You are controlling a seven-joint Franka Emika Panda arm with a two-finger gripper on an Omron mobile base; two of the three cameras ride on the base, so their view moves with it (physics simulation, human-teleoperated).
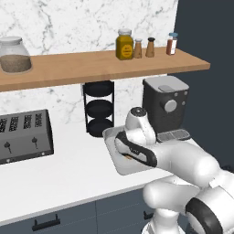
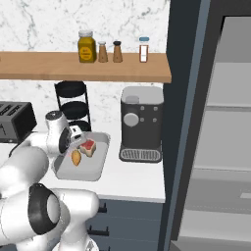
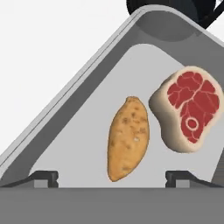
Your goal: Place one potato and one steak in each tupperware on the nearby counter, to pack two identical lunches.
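The gripper [image 3: 112, 177] is hanging above the tupperware [image 3: 83, 109], its two finger tips [image 3: 43, 178] standing wide apart with nothing between them. Below it, inside that grey container, a potato [image 3: 127, 138] is lying lengthwise on the floor, and a steak [image 3: 188, 108] is lying just beside it, red face up with a pale fat rim; the two are close, and whether they are touching cannot be told. In the right base view the potato [image 2: 76, 157] and steak [image 2: 88, 146] are sitting in the tupperware [image 2: 93, 169], which is resting on the counter [image 2: 132, 181] just beside the coffee machine [image 2: 141, 123] and in front of a black three-tier rack [image 2: 72, 105]. From the left base view the arm is covering much of the tupperware [image 1: 114, 137], and a toaster [image 1: 25, 135] is standing well apart on the counter [image 1: 68, 169]. Above, a wooden shelf [image 1: 96, 66] is carrying a large jar [image 1: 14, 55], a yellow jar [image 1: 124, 44] and small shakers [image 1: 150, 47].
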